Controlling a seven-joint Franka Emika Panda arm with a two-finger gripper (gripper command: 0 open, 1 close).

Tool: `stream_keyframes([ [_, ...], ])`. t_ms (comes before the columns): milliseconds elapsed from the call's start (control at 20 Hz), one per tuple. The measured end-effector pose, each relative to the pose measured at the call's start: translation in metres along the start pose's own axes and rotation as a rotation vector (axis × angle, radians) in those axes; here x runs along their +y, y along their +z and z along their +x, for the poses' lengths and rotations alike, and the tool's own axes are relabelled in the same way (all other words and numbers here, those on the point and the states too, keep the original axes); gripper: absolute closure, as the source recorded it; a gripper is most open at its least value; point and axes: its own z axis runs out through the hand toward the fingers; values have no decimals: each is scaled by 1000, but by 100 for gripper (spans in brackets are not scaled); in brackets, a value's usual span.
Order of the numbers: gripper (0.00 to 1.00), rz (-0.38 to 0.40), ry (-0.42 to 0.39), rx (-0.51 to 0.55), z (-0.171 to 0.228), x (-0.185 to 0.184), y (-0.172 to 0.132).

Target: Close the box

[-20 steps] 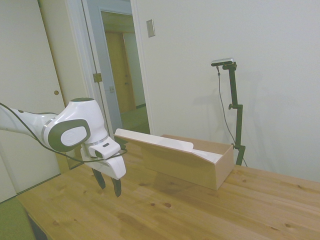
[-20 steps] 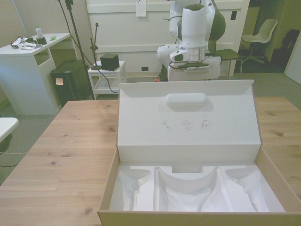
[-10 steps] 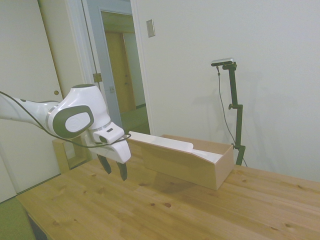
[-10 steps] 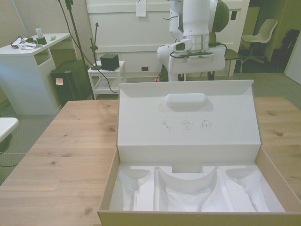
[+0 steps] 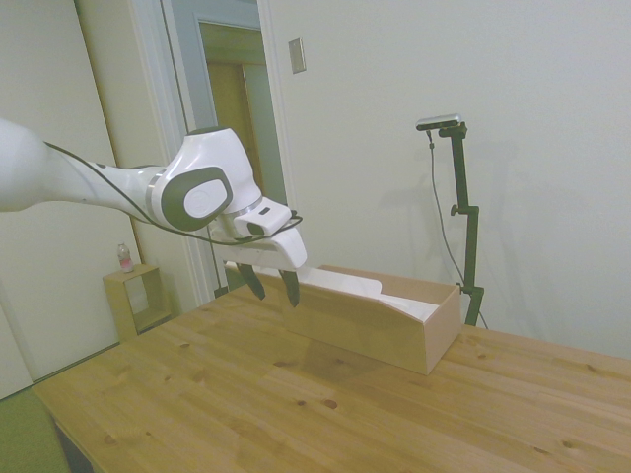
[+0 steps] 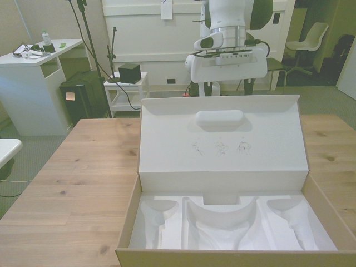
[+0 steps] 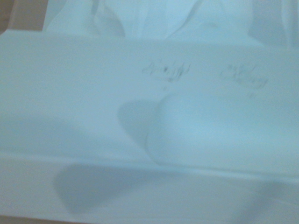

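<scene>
The box (image 6: 222, 222) sits open on the wooden table (image 6: 83, 178), its white moulded insert holding nothing; its lid (image 6: 222, 142) leans back, raised oval pad (image 6: 219, 118) facing forward. Behind the lid's far edge hangs the gripper (image 5: 273, 285), fingers (image 5: 291, 286) fully spread, gripping nothing

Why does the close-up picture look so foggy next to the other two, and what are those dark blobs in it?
Wrist view: out of focus, with a bluish cast; the lid fills it, its scribbles smeared, and the blobs look like soft shadows. Side view: sharp, the box throwing a shadow on the table. Front view: sharp, evenly lit.
</scene>
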Motion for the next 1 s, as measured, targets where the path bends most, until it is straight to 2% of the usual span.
stream_keyframes([
  [650, 0, 5, -23, 84, 124, -24, -35],
  [850, 0, 0, -57, 112, 164, -46, -22],
  [1000, 0, -11, -66, 102, 178, -61, -18],
])
